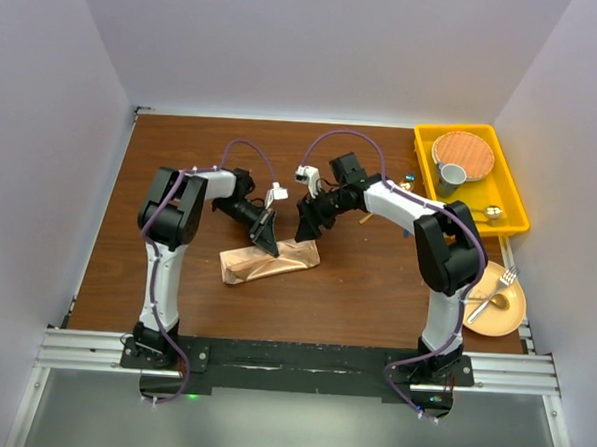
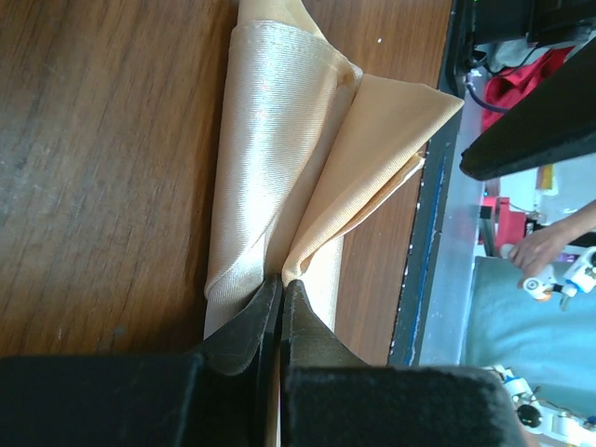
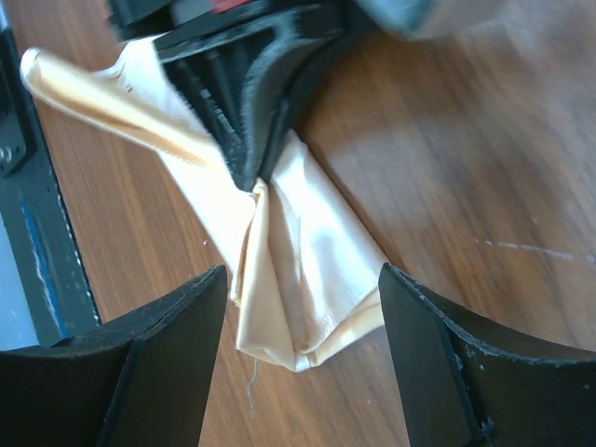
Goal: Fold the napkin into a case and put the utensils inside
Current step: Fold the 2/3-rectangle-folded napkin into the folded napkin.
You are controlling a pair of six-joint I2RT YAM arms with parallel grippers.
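**Item:** napkin, folded to a narrow pouch, lies at table centre between my two arms.

**Handling (my judgement):**
- V. light and soft, no stiffness.
- Satin sheen suggests it is slippery. Layers likely to slide or unfold if dragged.
- Best hold: pinch a crease or layer edge, not the bulk.

**Pincers:**
- My L pincer is closed tight on a raised fold of the top layer, approx. mid-length. The cloth tents up into it.
- My R pincer stands wide apart over the pouch's right end, w/ nothing in it. Contact w/ cloth not evident.

**Edges:** one corner flap splays loose off the pouch in L wrist view.

**Room:**
- Open table on every side of the pouch.
- Utensils are well apart to the right: fork on plate, and a gold piece at the yellow tray.
- Reach to them looks unobstructed for the R arm.
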